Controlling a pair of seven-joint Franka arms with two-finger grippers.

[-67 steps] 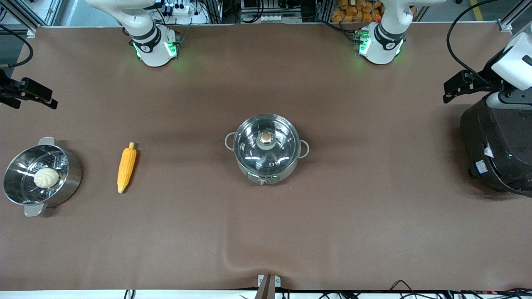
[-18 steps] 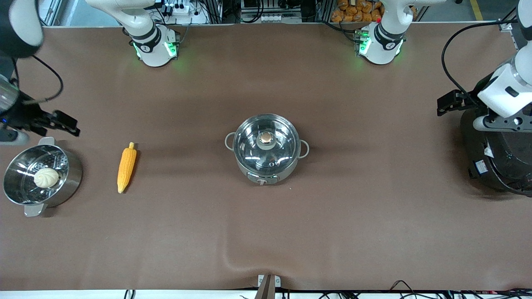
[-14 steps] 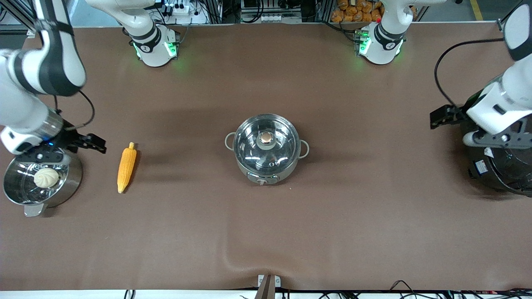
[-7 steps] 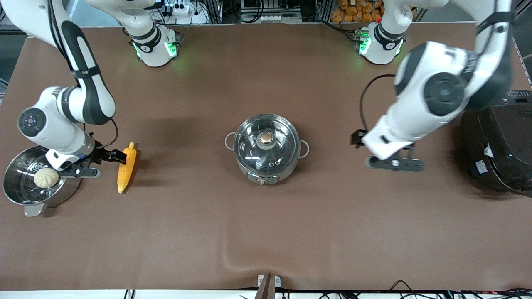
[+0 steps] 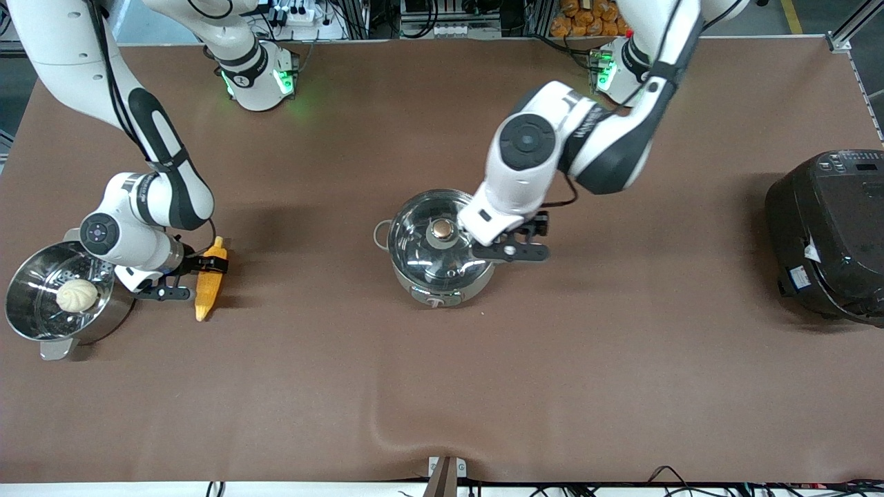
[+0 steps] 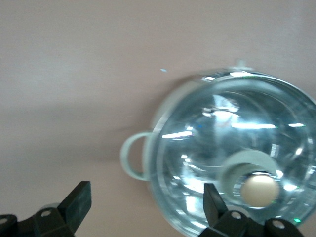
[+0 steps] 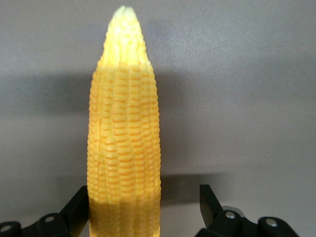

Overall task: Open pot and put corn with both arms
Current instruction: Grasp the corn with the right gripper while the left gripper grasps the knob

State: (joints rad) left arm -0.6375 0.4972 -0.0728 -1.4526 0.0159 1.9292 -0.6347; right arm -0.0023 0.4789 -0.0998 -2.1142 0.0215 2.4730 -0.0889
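The corn (image 5: 206,293) lies on the brown table toward the right arm's end, stem stub pointing to the robots' bases. My right gripper (image 5: 200,273) is down at its thick half, open, with the corn (image 7: 123,123) between its fingers. One finger touches the cob; a gap shows at the other. The steel pot (image 5: 435,295) stands mid-table with its glass lid (image 5: 425,259) and copper knob (image 5: 443,229) on. My left gripper (image 5: 514,238) hangs open over the pot's rim at the left arm's end. In the left wrist view it (image 6: 145,207) holds nothing, beside the knob (image 6: 260,190).
A steel steamer pot (image 5: 27,331) holding a pale bun (image 5: 76,295) stands right beside the right wrist. A big black rice cooker (image 5: 829,235) sits at the left arm's end. The table cover has a wrinkle (image 5: 376,421) near the front edge.
The right gripper has come down around the corn. The left arm has swung from beside the rice cooker to over the pot's rim.
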